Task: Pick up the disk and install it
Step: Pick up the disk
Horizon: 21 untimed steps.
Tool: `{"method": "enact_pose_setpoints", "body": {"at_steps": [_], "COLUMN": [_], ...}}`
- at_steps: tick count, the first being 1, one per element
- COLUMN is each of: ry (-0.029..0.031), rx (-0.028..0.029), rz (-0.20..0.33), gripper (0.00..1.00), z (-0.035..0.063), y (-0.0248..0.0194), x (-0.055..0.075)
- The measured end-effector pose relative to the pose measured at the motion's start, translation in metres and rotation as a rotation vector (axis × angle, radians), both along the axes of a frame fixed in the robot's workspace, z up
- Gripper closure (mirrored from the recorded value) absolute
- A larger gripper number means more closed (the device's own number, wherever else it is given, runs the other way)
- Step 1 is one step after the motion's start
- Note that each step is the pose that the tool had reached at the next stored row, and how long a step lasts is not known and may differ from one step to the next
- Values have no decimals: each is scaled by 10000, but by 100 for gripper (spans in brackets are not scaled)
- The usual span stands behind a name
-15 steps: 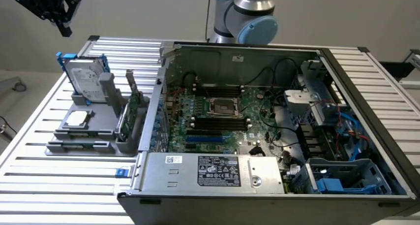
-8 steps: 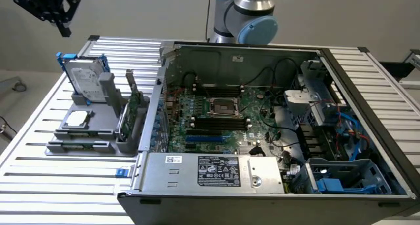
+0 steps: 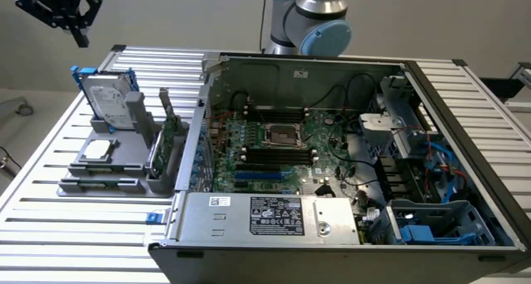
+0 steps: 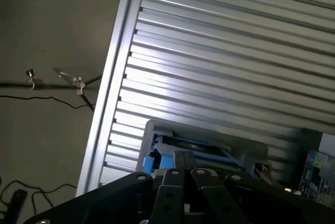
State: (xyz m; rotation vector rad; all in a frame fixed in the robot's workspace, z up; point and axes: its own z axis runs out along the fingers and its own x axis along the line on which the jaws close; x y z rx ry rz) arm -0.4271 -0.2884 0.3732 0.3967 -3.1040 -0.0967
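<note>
**Slatted aluminium table (image 3: 58,234), open PC on it, disk not picked up yet**

So the whole bench is one of those ribbed metal tops, pale wall behind it, and a big computer case (image 3: 464,141) lies on its side with the panel off. You can look straight down onto the motherboard (image 3: 274,147), with the power supply (image 3: 265,215) along the near edge and a blue drive cage (image 3: 439,225) in the near corner on the exterior view's right.

Beside the case, on the exterior view's left, sits a grey parts holder (image 3: 116,166). The disk (image 3: 112,100) stands in its far slot, leaning back a bit, label facing out, blue carrier around it. Nearer in the same holder lie a small square silver chip (image 3: 98,149) and a green circuit card (image 3: 170,141) standing on edge.

The gripper (image 3: 81,40) hangs in the air above the disk and a little to the exterior view's left, well clear of it. Its fingers are pressed together with nothing between them. From the wrist camera you see them pointing down at the disk's top edge.

The arm's blue-capped joint (image 3: 319,23) pokes up behind the case.
</note>
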Motion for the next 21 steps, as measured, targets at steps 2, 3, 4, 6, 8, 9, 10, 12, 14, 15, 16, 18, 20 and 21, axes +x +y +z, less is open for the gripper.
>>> {"method": "enact_pose_setpoints", "body": {"at_steps": [2,3,4,6,8,9,10,12,14,15,16,18,20,21], "ry": [6,7,10,16,22,31,44,66,75,78,79,65,51,43], "rx": [-5,-7,-9,-14,-20,-28,-39,-76,-130,-156,-185,-248,-312,-346], "rz": [364,546,725,1086,1461,1639,1821,2172,2508,2666,2820,3130,3443,3615], "gripper": [89,89,89,89,89,89,89,89,89,89,89,89,89,89], "z": [-2,-4,-5,-8,-11,-12,-13,-15,-18,-19,-21,-23,-25,-26], "y": [0,0,0,-1,0,0,0,0,0,0,0,0,0,0], "x": [0,0,0,0,0,0,0,0,0,0,0,0,0,0]}}
